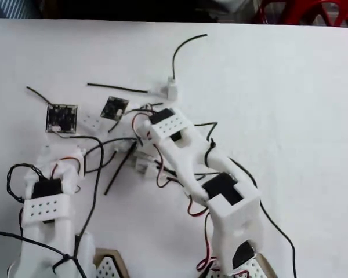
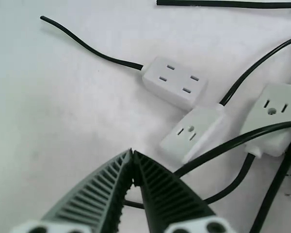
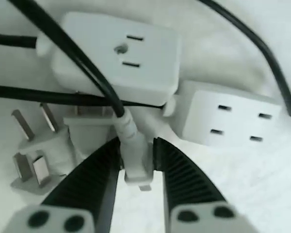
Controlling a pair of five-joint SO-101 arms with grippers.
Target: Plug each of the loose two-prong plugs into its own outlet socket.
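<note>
In the right wrist view my right gripper [image 3: 136,160] is shut on a small white plug [image 3: 132,145] with a black cord, one finger on each side. Right behind it lie a white three-hole outlet [image 3: 121,53] and a white four-slot outlet [image 3: 228,121]. Two loose pronged plugs [image 3: 36,145] lie beside it. My left gripper [image 2: 132,158] is shut on nothing, low over the table. Ahead of it are a four-slot outlet [image 2: 174,82] and two three-hole outlets [image 2: 194,131] [image 2: 274,114]. In the high view the right arm [image 1: 168,130] reaches into the cord cluster; the left arm [image 1: 49,197] stays at the lower left.
Black cords [image 1: 98,174] cross the table between the arms. Two dark square pieces [image 1: 62,117] [image 1: 115,108] lie left of centre. A white plug [image 1: 171,88] with a curved cord sits farther back. The far right of the white table [image 1: 301,116] is bare.
</note>
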